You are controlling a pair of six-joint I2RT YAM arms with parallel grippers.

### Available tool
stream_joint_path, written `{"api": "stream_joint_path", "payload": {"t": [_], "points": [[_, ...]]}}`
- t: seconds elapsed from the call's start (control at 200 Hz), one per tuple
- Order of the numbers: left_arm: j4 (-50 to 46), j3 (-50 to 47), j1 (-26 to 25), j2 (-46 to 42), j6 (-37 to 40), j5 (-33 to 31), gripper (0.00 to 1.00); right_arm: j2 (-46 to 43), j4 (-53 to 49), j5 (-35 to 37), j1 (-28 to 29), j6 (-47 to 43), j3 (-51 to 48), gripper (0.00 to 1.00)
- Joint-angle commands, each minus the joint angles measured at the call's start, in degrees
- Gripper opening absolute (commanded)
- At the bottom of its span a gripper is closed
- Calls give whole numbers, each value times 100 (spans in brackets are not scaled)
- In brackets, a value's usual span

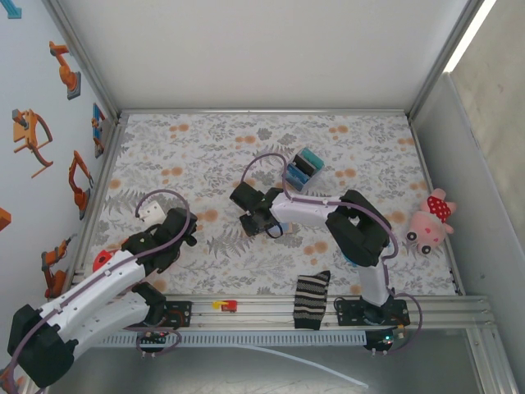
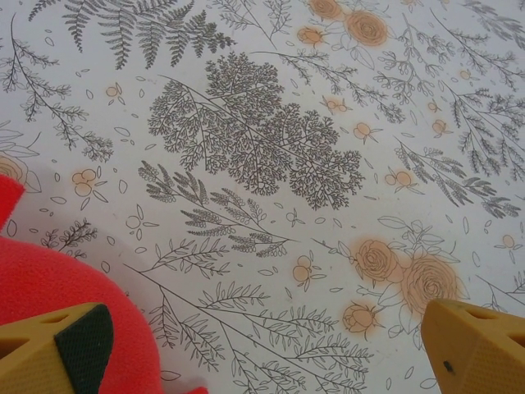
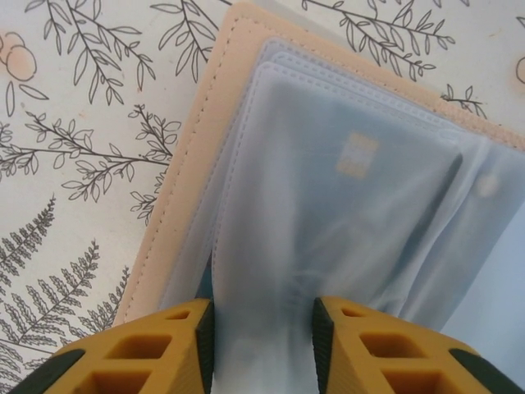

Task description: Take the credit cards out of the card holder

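The card holder (image 3: 205, 164) lies open on the floral cloth, with a tan-beige stitched border and several translucent light-blue sleeves fanned over it. A credit card with a gold chip (image 3: 358, 156) shows through one sleeve. My right gripper (image 3: 262, 328) has both yellow fingers pressed against a bunched, puckered sleeve, shut on it. From above, the right gripper (image 1: 250, 215) reaches left over the middle of the table and hides the holder. My left gripper (image 2: 271, 361) hangs wide open over bare cloth, with nothing between its fingertips (image 2: 472, 345).
A red soft object (image 2: 57, 287) lies beside the left gripper's left finger. A blue, teal and black block (image 1: 303, 168) stands behind the right gripper. A pink plush toy (image 1: 431, 220) sits at the right edge, and a striped sock (image 1: 312, 300) hangs over the front rail.
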Motion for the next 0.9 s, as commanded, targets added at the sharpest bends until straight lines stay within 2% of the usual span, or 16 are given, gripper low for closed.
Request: {"api": "stream_joint_path", "payload": {"t": [0.0,0.12,0.331,0.896], "points": [[13,196,30,33,243,23,97,91,-148,-92,4,90,-247,32],[74,278,36,86,443,135,97,-32,-127,-51,-9,98,-236,23],[162,443,31,229,716,282,97,-340,-140,250,-13,118,-253,19],[489,669,-27,514,1157,491,97,-700,-470,1017,-141,236,-426,26]]}}
